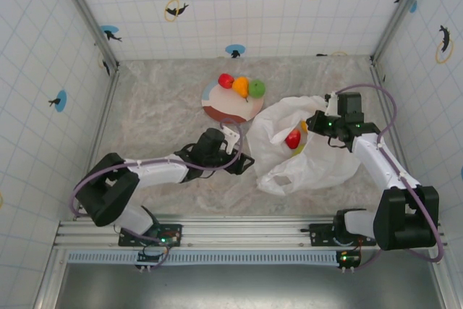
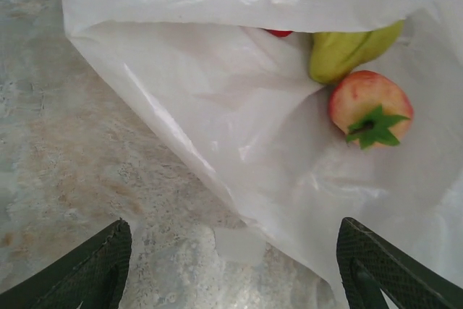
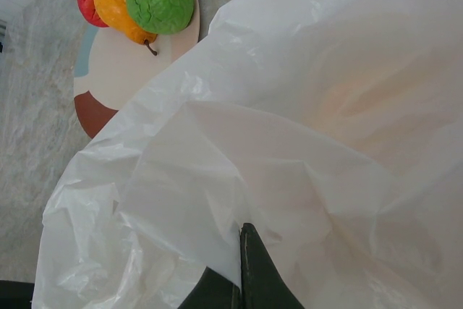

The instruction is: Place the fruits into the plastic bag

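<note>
Now, left pincer [image 2: 233, 251]: fingers apart, empty, facing the plastic bag [image 2: 253, 142].
Right pincer [image 3: 241, 265]: clamped on that bag's rim.
Fruits [image 1: 241, 86]: strawberry [image 2: 369, 110] and pear [image 2: 347, 52] inside; three on the plate [image 1: 217, 111].
Advice: we keep the mouth lifted and grip one fruit squarely.

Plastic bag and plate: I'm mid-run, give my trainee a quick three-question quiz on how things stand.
1. How many small glossy toy fruits sit on the round reddish-brown plate with a pale centre? A two, B three, C five.
2. True or false: the left tool is clamped on a fruit.
3. Fill in: in the left wrist view, the red fruit with a green leafy cap lying inside the crinkled translucent white plastic bag is a ____.
Key: 1 B. 2 false, its jaws stand open and empty. 3 strawberry.
</note>
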